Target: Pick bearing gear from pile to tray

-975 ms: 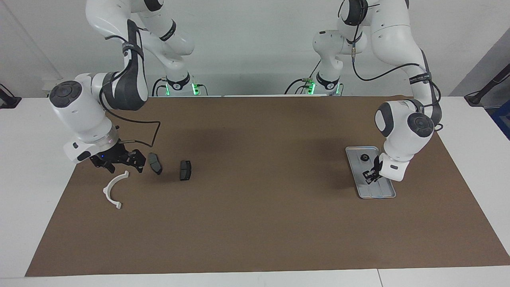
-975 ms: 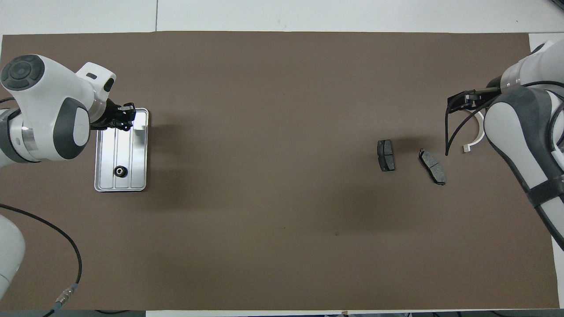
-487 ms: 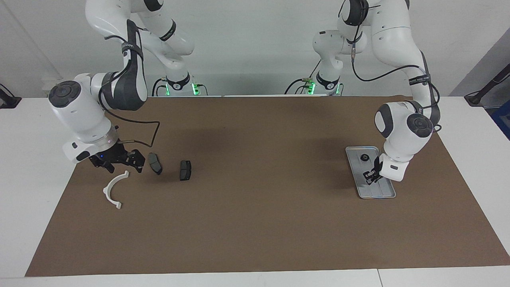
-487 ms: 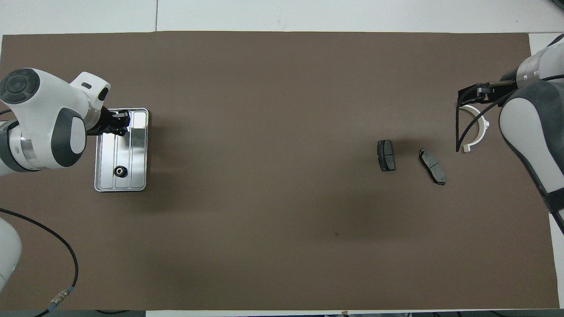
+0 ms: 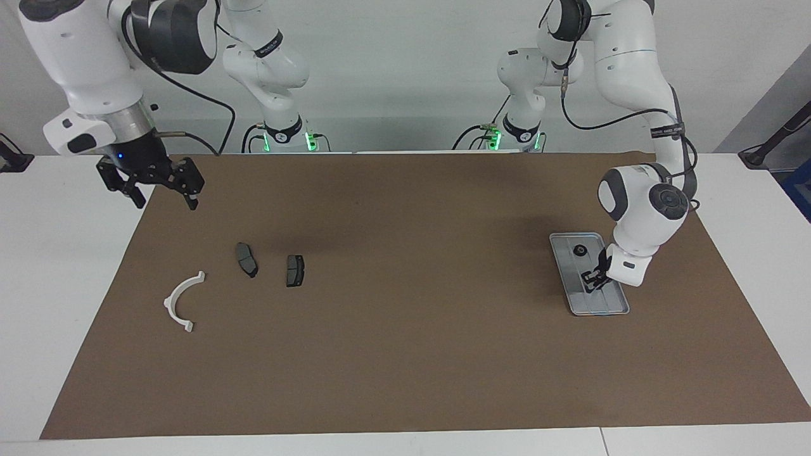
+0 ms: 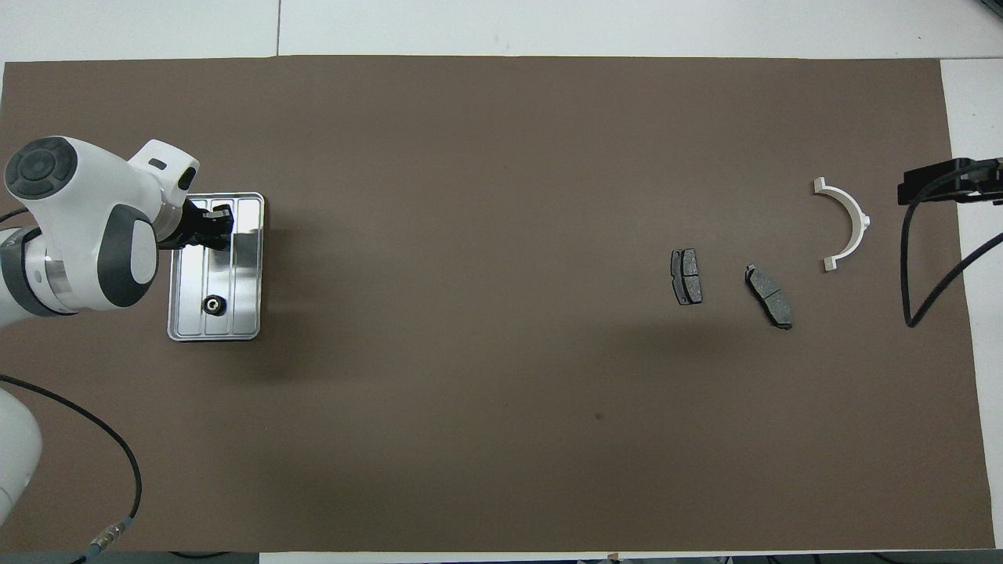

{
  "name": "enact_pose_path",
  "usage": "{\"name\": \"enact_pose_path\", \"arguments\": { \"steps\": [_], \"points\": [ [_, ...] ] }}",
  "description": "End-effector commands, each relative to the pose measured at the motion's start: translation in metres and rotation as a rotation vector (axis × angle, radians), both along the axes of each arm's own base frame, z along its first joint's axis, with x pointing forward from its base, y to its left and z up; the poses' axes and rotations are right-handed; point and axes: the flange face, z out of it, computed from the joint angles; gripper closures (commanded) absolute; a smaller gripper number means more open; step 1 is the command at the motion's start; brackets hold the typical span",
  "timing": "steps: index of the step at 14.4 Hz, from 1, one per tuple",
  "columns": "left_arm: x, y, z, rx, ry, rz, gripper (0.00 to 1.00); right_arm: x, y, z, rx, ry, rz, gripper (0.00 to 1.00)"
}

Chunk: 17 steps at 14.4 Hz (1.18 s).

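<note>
At the right arm's end, the right gripper point(image 5: 163, 199) hung high over the edge of the brown paper mat point(image 5: 405, 354), its fingers spread wide and empty; that arm was moving up and away. At the left arm's end lay the shallow silver-grey ridged metal tray point(image 5: 599, 305), and the small black round bearing gear point(image 5: 578, 251) sat in the tray's end nearest the robots. The left gripper point(image 5: 588, 283) stood low over the tray's middle, fingertips a little apart; we could not tell whether anything was pinched between them. Farther out at the right arm's end lay two dark grey brake pads point(image 5: 294, 270), side by side but apart, then the white half-ring plastic bracket point(image 5: 168, 303) farthest of all. We saw no other round piece among them. Risks as we judged them: the partly closed left fingers, so near the tray floor, could nudge the light tray or roll the gear out when lifting; the right gripper, with no gear visible in the pile, could come down on a pad or the bracket instead.
</note>
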Motion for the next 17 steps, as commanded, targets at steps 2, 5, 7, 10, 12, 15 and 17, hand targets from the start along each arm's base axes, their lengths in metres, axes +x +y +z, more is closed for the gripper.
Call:
{"name": "enact_pose_path", "arguments": {
  "steps": [2, 5, 7, 10, 12, 15, 17],
  "points": [
    [-0.013, 0.003, 0.004, 0.004, -0.013, -0.017, 0.59, -0.016, 0.0, -0.018, 0.007, 0.092, 0.004, 0.0],
    [-0.009, -0.003, 0.01, 0.004, -0.013, -0.026, 0.0, -0.027, 0.0, -0.024, 0.008, 0.139, -0.001, 0.0],
    [-0.005, 0.0, 0.031, 0.003, -0.014, -0.021, 0.0, -0.027, -0.002, -0.023, 0.008, 0.137, -0.005, 0.0],
    [-0.005, 0.005, 0.099, 0.0, 0.001, -0.01, 0.0, -0.028, 0.0, -0.023, 0.009, 0.143, -0.003, 0.0],
    [-0.019, 0.006, 0.154, -0.002, 0.016, -0.005, 0.0, -0.028, -0.001, -0.024, 0.01, 0.145, -0.002, 0.0],
    [-0.042, -0.001, 0.225, -0.005, 0.059, -0.016, 0.0, -0.028, 0.0, -0.023, 0.009, 0.143, 0.0, 0.0],
    [-0.057, -0.005, 0.254, -0.007, 0.066, -0.023, 0.0, -0.028, 0.001, -0.023, 0.011, 0.143, -0.002, 0.0]
  ]
}}
